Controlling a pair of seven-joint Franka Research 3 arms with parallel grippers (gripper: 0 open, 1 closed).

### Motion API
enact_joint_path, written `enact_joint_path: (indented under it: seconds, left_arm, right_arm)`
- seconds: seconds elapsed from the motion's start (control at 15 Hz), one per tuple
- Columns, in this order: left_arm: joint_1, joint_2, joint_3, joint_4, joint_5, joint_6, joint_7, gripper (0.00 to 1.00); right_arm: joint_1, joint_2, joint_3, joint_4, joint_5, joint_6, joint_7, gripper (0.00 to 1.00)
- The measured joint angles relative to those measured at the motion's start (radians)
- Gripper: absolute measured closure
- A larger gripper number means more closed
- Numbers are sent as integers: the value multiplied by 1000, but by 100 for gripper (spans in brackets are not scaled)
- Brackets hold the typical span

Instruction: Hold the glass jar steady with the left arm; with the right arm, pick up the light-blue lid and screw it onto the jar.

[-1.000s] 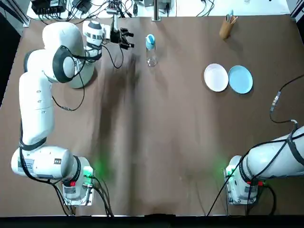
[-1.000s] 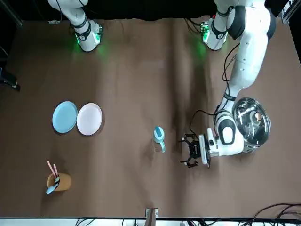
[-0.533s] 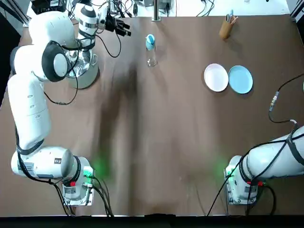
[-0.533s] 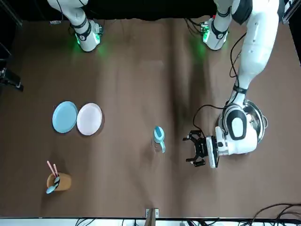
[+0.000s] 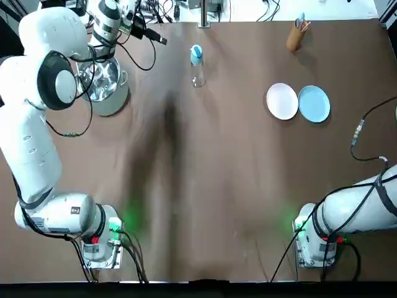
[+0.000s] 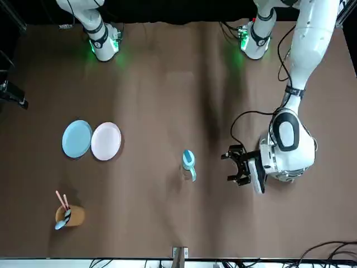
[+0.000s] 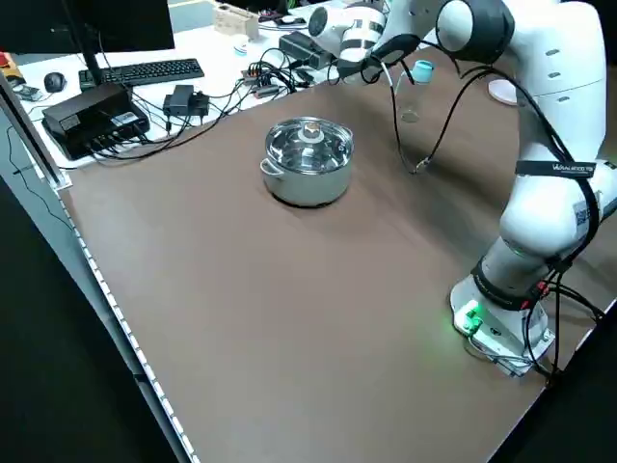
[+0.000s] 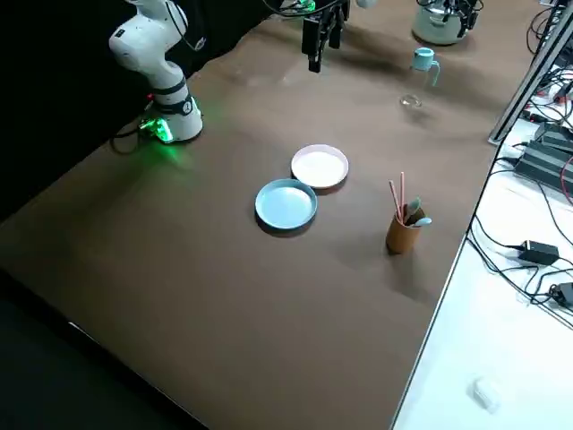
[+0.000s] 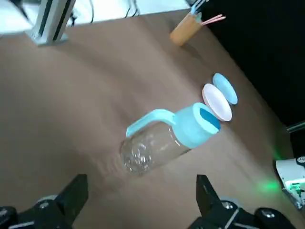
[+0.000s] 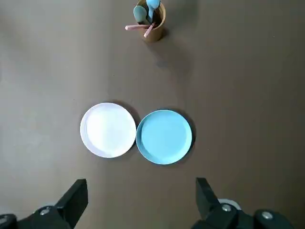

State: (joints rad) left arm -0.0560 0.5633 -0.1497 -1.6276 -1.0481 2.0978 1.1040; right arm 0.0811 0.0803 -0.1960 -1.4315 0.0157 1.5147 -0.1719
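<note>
The clear glass jar (image 5: 197,77) stands upright near the far edge of the brown worktop (image 5: 217,180), and its light-blue lid (image 5: 196,53) appears to sit on its mouth already. The left end effector (image 6: 230,167), fingers spread, hangs apart from the jar, near the lidded steel pot (image 5: 102,79). To steady the jar well, it should come in level and close gently on the glass below the lid. The right end effector (image 10: 139,187), also spread, hovers high above the white round plate (image 10: 108,130) and light-blue round plate (image 10: 164,137).
</note>
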Motion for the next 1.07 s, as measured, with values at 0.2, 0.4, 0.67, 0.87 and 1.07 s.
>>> enact_joint_path:
  seconds: [0.2, 0.4, 0.67, 0.87, 1.07]
  left_arm:
    - [-1, -77, 1, -45, 110, 0, -204, 0]
    - [-3, -158, 0, -95, 229, 0, -392, 0]
    - [-4, -264, 2, -165, 471, -1, -574, 0]
    - [-4, -331, 6, -186, 664, -57, -704, 0]
    - [-4, -365, 7, -183, 820, -126, -833, 0]
  right_arm:
    - [0, 0, 0, 0, 0, 6, 0, 0]
    - [0, 0, 0, -1, 0, 8, 0, 0]
    - [0, 0, 0, -3, 0, 8, 0, 0]
    - [0, 0, -1, -3, 0, 14, 0, 0]
    - [-1, 0, -1, -3, -1, 23, 0, 0]
